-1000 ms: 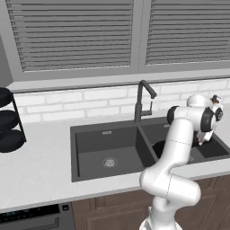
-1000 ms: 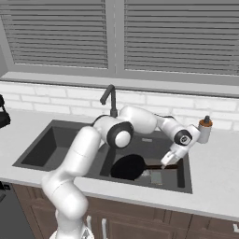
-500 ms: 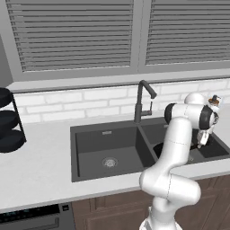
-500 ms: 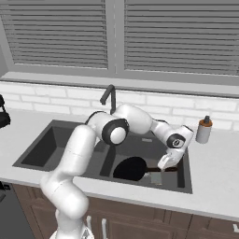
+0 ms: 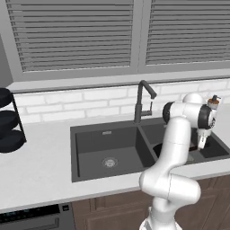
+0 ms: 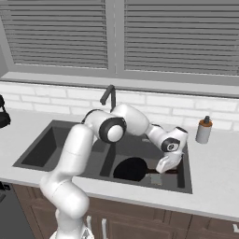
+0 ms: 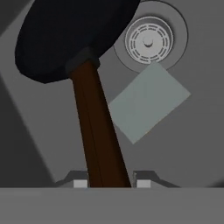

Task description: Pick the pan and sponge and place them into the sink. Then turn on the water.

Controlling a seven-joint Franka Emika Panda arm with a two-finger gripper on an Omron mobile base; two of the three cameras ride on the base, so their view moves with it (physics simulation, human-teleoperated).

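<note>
The pan (image 6: 131,169) lay in the right basin of the sink (image 6: 184,184) at this moment, its brown handle running to the right toward the gripper (image 7: 108,183). You could see in the hand view that the handle passed between the two fingertips (image 7: 80,183), with only a thin gap on each side — the jaws were narrow and had come down over the handle, not yet pressed on it. The hand was also lower and nearer to the front of the basin than before, to grasp the pan, not to set it down. The sponge (image 7: 149,102) rested flat on the basin floor just beside the handle, near the drain (image 7: 148,40). I judged both things were placed; the faucet (image 5: 143,100) was dry, so the water remained for you.
</note>
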